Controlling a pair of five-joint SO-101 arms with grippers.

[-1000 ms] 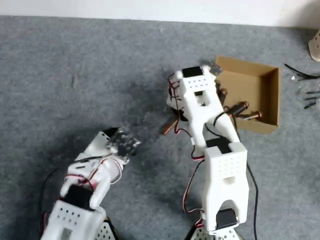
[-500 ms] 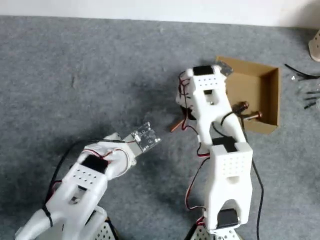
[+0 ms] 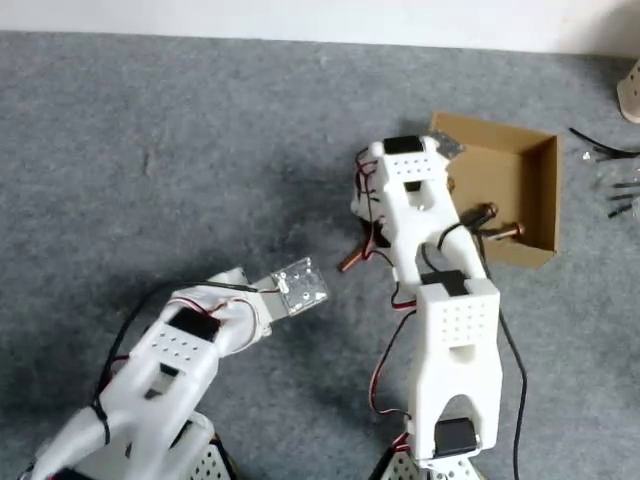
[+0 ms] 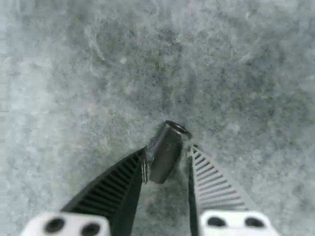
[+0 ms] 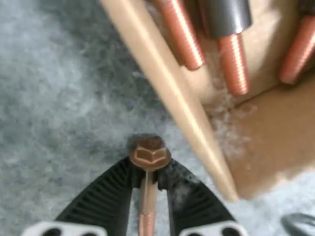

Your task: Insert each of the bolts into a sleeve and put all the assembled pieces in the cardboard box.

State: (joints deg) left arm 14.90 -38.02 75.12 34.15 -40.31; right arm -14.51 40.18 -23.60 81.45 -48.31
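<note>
A sleeve (image 4: 165, 150) sits between the jaws of my left pincer (image 4: 166, 156). A bolt (image 5: 149, 158) sits between the jaws of my right pincer (image 5: 147, 173). Just ahead of that pincer stands the box (image 5: 162, 83), with pieces (image 5: 230, 46) inside.

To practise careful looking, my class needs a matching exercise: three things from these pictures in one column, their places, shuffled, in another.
Things: 1 sleeve; 2 bare bolt; 3 assembled pieces.
Places: A in the cardboard box; B in the left arm's jaws; C in the right arm's jaws.
Pairs: 1-B; 2-C; 3-A.
</note>
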